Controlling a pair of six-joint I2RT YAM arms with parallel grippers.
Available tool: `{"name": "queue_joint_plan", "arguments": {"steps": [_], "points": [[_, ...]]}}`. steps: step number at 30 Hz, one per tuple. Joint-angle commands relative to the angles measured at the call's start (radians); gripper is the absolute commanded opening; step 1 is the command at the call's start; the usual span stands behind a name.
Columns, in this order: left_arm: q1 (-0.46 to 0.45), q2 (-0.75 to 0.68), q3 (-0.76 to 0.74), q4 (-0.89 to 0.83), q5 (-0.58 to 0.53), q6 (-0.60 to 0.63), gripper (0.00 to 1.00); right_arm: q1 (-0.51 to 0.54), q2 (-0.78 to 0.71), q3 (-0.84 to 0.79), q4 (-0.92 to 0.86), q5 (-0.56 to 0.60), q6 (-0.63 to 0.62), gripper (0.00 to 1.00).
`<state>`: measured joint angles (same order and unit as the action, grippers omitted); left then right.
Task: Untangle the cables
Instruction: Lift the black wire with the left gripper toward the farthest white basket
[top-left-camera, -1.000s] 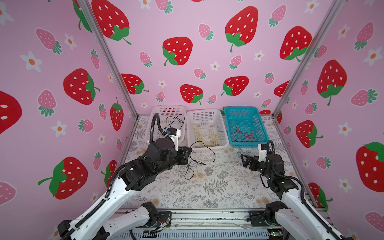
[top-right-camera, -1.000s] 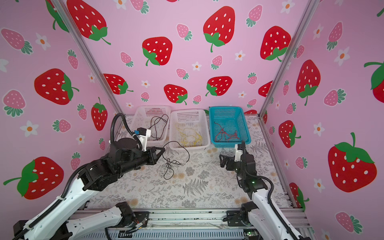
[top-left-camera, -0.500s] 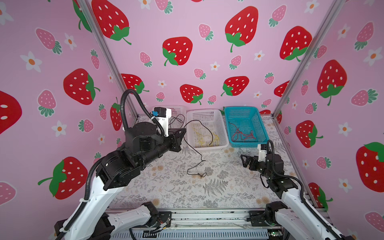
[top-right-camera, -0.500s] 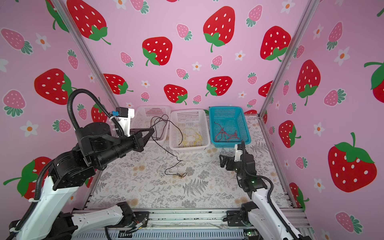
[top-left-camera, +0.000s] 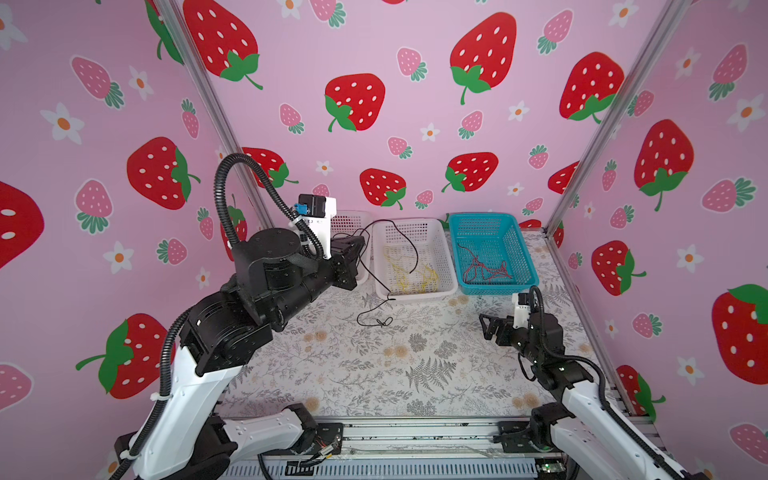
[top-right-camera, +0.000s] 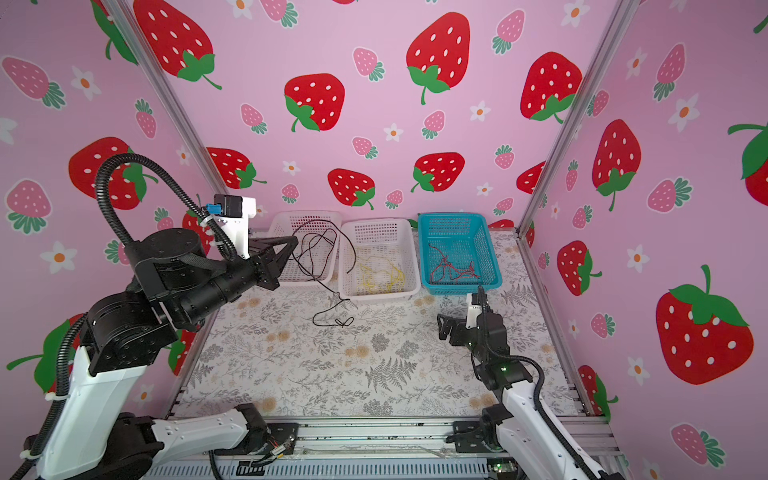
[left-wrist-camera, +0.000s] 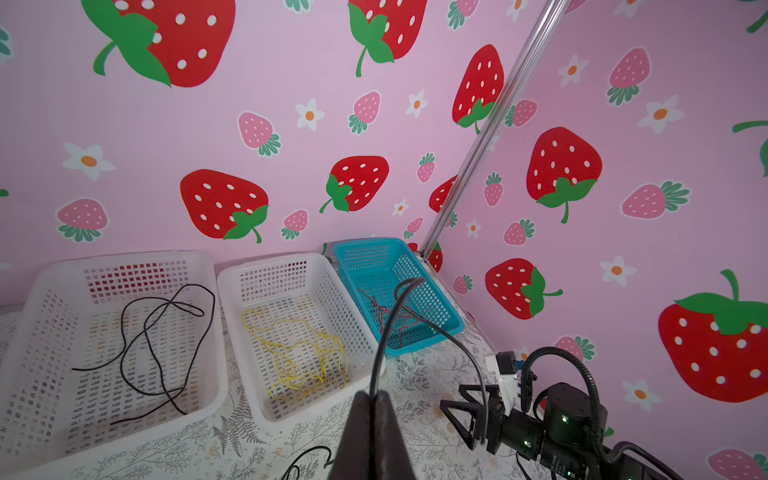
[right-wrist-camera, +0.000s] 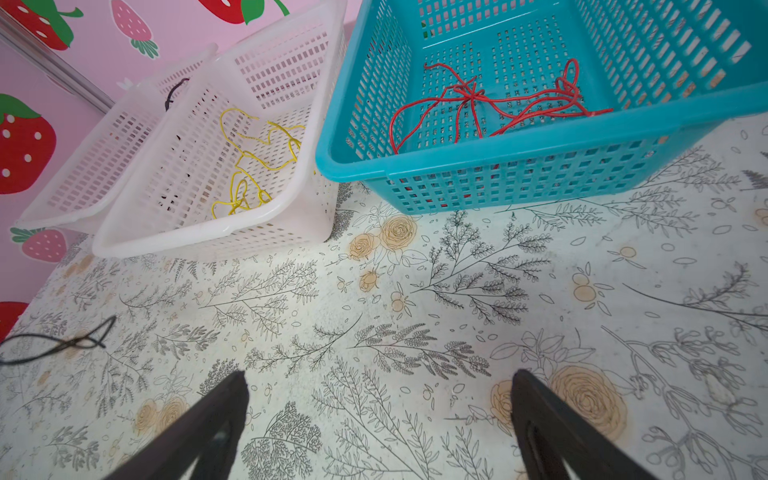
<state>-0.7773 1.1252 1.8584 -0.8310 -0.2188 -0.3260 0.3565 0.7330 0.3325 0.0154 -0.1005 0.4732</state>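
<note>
Fingers (left-wrist-camera: 361, 428) of the left gripper (top-left-camera: 360, 241) are pressed together on a black cable (left-wrist-camera: 385, 328), pinching it partway along its length, raised above the table (top-left-camera: 415, 374) in front of the left white basket (top-right-camera: 305, 216). The right gripper (right-wrist-camera: 378, 380) hangs low over the floral table cover near the blue basket (top-right-camera: 451, 217), its jaws spread wide with nothing between them.

Three baskets stand side by side along the back wall: the left white one, a middle white basket (top-right-camera: 376, 224), and the blue one at the right. More black cables (left-wrist-camera: 145, 332) lie loose in the left white basket, yellow cables (right-wrist-camera: 249, 158) are bunched in the middle one, and red cables (right-wrist-camera: 478, 99) are tangled in the blue one.

From the pinch, one part of the held cable arcs up and over the middle white basket; the other drops past that basket's front corner to the table, where it ends in a small loop in both top views
</note>
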Motion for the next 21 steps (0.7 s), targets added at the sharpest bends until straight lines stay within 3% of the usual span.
{"name": "queue_joint_plan", "arguments": {"steps": [1, 6, 17, 21], "points": [[0.010, -0.007, 0.058, -0.014, -0.072, 0.074, 0.00, 0.010, -0.009, -0.014, 0.029, 0.050, -0.011, 0.99], [0.062, 0.013, 0.094, -0.042, -0.121, 0.155, 0.00, 0.027, 0.009, -0.031, 0.038, 0.081, -0.015, 0.99], [0.332, 0.072, 0.118, -0.065, 0.017, 0.144, 0.00, 0.052, 0.008, -0.038, 0.035, 0.150, -0.024, 0.99], [0.379, 0.107, 0.117, -0.040, 0.002, 0.162, 0.00, 0.056, 0.009, -0.044, 0.039, 0.160, -0.022, 0.99]]}}
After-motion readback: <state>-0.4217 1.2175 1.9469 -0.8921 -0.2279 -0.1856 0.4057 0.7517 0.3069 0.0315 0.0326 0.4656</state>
